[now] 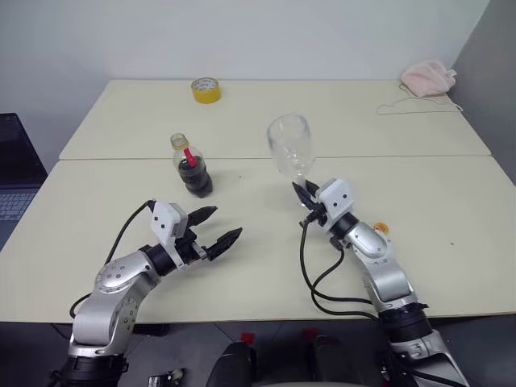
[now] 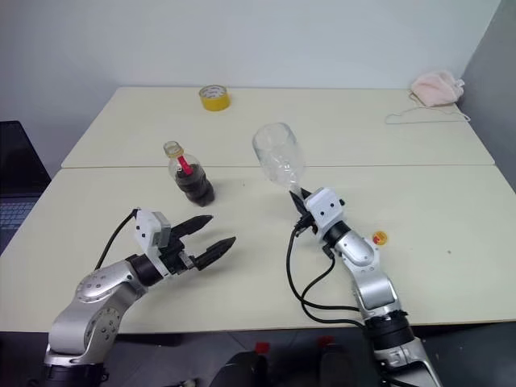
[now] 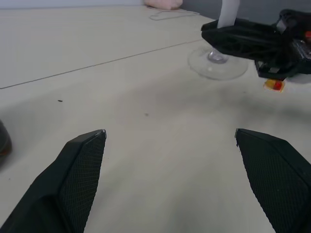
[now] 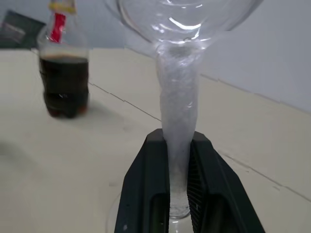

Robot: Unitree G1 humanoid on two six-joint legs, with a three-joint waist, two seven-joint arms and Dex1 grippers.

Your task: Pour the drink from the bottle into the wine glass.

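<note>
Stemware: the clear wine glass (image 1: 289, 143), with rounded bowl, thin stem and flat round foot, is held up above the middle of the smooth cream tabletop (image 1: 451, 201), bowl empty. The right gripper (image 4: 179, 184) has its two black, ribbed fingers (image 4: 146, 194) closed on the frosted-looking stem just above the foot. The small squat clear plastic bottle (image 1: 191, 168), rounded in body with a narrow neck and a red label strip, stands upright on the table to the robot's left of the glass and apart from it; dark brown liquid (image 4: 64, 82) fills its lower body. Its neck is open, and a small yellow-orange cap (image 2: 379, 238) lies on the table beside the right arm. The left gripper (image 1: 219, 227) hovers short of the bottle, its textured wedge-shaped fingers (image 3: 80, 165) spread wide and holding nothing. A yellow tape roll (image 1: 205, 89) and a pink cloth (image 1: 429, 77) lie at the far edge.
</note>
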